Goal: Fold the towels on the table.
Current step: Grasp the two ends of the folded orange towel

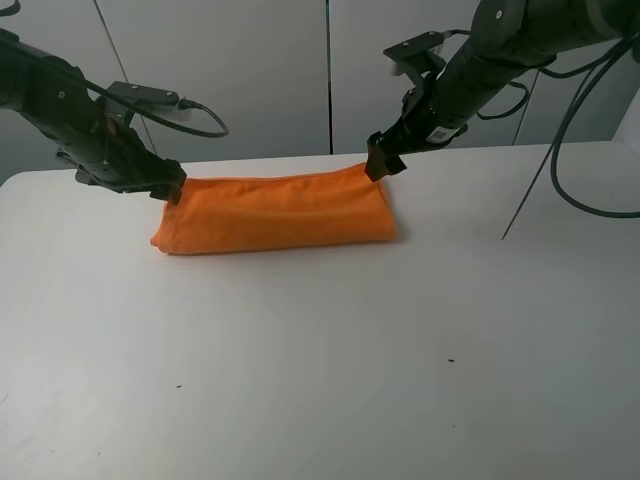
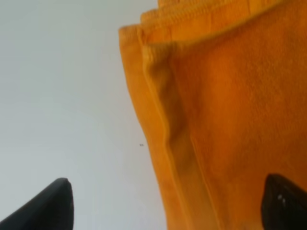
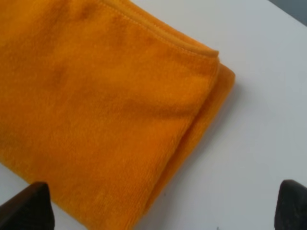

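The towel is bright orange terry cloth. It lies folded into a long, thick bundle on the white table, on the half away from the camera, with its length running across the high view. Stacked hemmed edges show at its left end in the left wrist view. How many layers lie underneath cannot be counted. The right wrist view shows a stitched hem along one rounded corner, and the rest of the cloth runs out of that picture.

The left gripper sits at the towel's far left corner. Its jaws are spread wide and grip nothing. One dark fingertip is over bare table beside the towel and the other is over the cloth. Both fingertips are cut off by the frame edge.

The right gripper sits at the towel's far right corner, also spread wide with nothing pinched. Only the tips of its fingers show, so whether they touch the cloth cannot be told.

Two tiny dark specks lie on the table well in front of the towel.
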Controlling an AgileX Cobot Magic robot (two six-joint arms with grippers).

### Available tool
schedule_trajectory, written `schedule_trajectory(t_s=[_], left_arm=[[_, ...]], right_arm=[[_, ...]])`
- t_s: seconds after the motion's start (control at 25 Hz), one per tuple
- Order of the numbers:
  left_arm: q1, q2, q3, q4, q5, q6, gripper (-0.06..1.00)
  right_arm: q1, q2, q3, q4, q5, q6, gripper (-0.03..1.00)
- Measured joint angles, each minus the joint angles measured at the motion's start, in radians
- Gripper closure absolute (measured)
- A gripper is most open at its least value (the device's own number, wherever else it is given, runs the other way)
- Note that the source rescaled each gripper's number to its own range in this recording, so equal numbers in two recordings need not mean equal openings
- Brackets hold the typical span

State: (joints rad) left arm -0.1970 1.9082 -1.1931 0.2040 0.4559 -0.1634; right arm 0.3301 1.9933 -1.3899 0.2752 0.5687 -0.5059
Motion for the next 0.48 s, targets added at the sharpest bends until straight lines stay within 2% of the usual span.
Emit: schedule_trajectory(t_s=[0.08,0.2,0.32,0.48], left_arm=[[0.036,0.000,0.000,-0.160,-0.002,0.118,-0.05],[0.077,0.002,-0.004,-0.296,0.001,0.242,-0.05],[0.089,0.033,-0.021,-0.342,0.022,0.281,-0.05],[0.090,0.090,-0.054,-0.359,0.058,0.293,-0.05]], right_arm=[[-0.002,0.000,0.000,-0.015,-0.011,0.099,-0.03],[-0.022,0.002,-0.002,-0.026,-0.008,0.208,-0.03],[-0.044,0.024,-0.018,-0.026,0.034,0.271,-0.03],[-0.051,0.066,-0.031,0.013,0.078,0.291,-0.03]])
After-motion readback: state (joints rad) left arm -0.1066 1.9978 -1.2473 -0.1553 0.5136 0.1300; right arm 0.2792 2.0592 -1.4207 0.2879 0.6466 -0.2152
